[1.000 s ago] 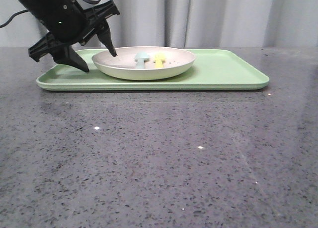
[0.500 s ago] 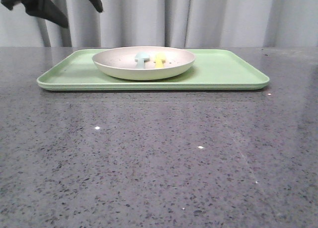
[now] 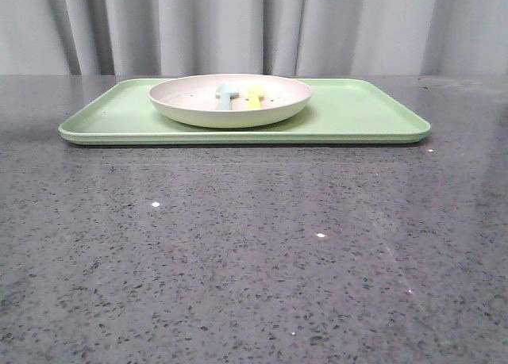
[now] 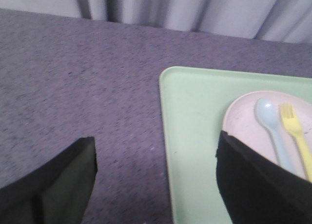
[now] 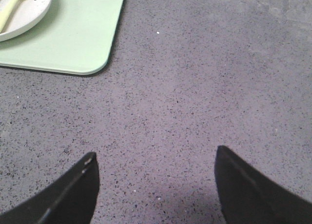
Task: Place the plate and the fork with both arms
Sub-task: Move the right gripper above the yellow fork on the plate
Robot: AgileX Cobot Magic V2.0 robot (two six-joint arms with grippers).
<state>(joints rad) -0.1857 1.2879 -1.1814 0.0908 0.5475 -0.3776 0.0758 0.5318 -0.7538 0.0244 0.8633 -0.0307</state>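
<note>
Where the front view shows the grey table [image 3: 254, 253], a pale green tray [image 3: 357, 114] spans the upper middle of frame. Plate [image 3: 231, 101] sits left of centre on it; yellow fork [image 3: 254, 96] lies inside, beside a pale blue spoon [image 3: 227, 94]. Left gripper [image 4: 156, 160] jaws wide, empty. Right gripper [image 5: 156, 177] wide, empty, over bare table.

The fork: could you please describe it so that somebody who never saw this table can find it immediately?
Find the pale green tray on the dark speckled table; on its left half sits a shallow off-white plate. Two small utensils lie side by side in the plate. The fork is the bright yellow one with short tines, right of the pale blue spoon in the front view.
</note>
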